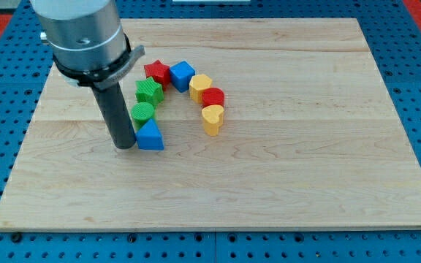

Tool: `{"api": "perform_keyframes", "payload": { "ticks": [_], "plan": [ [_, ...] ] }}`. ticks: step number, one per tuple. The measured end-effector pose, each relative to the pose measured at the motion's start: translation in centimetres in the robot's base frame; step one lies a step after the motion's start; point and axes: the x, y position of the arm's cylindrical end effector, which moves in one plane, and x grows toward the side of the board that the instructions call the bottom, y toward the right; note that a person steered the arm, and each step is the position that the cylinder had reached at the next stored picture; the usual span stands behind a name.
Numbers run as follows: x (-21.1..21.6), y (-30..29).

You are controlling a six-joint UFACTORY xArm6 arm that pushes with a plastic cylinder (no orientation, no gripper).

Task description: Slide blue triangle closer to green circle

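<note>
The blue triangle point(150, 136) is lying on the desk point(283, 168) directly below the green circle point(143, 112), toward the view's bottom, and the two are touching or all but touching. My tip point(125, 145) is sitting just to the view's left of the blue triangle, pressed against its left edge as far as I can tell. My tool is only a straight dark rod with nothing to spread or pinch, and it is standing upright with its lower end on the wood.

I am counting eight blocks in all, bending in an arch that is opening toward the view's bottom. Taking the green circle as my landmark: one green star point(149, 91) is sitting just above it, one red star point(156, 72) is lying above and slightly right of that, and one blue cube point(183, 75) is sitting right of the red star. Farther right of the green circle, one yellow block point(200, 86), one red block point(213, 98) and one yellow heart point(212, 119) are running down the arch's other leg, each touching the next. That is making two blue, two green, two red and two yellow.

The desk is a pale wooden board, lying on a blue perforated surface point(415, 88).
</note>
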Motion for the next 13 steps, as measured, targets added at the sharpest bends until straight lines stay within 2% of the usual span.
{"api": "perform_keyframes", "payload": {
  "ticks": [3,6,7,9,10,11,13],
  "plan": [
    [-4.0,1.7],
    [3.5,0.3],
    [3.7,4.0],
    [-0.8,5.4],
    [0.1,6.1],
    [0.5,4.5],
    [-0.8,2.7]
  ]
}}
